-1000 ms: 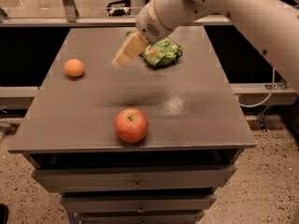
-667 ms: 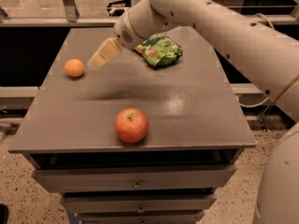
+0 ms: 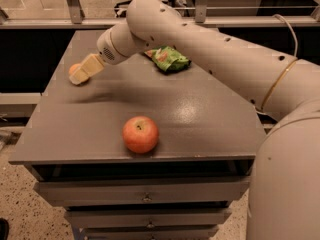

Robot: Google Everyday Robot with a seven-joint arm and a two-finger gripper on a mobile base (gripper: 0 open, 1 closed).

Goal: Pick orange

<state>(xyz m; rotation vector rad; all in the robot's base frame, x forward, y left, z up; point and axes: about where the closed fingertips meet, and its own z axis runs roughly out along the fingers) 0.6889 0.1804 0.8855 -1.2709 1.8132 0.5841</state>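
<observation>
One small orange (image 3: 73,69) sits at the far left of the grey table (image 3: 210,119), close to the left edge. Only part of it shows, a rounded sliver peeking out at the upper left of the gripper (image 3: 80,77), which lies across the rest. It is round, so it has no long axis, and I can make out no stem or mark that would say which way it faces.

From where I stand, the tan gripper overlaps the fruit and slants down and to the left, its tip low over the tabletop. Whether it is open, closed or already around the orange, I cannot tell.

Behind it, the white arm (image 3: 215,59) comes in from the lower right, where its bulky shell fills the corner. It runs up and leftward across the table, past a gold band (image 3: 276,82). It bends at a rounded joint over the far edge, then drops down-left through a short wrist section to the gripper.

A crumpled green bag (image 3: 171,59) lies at the back of the table, just under the arm. A larger red-orange apple (image 3: 140,134) stands near the front edge, well apart from the orange, its stem dimple upward. Drawers (image 3: 145,191) stack below the tabletop.
</observation>
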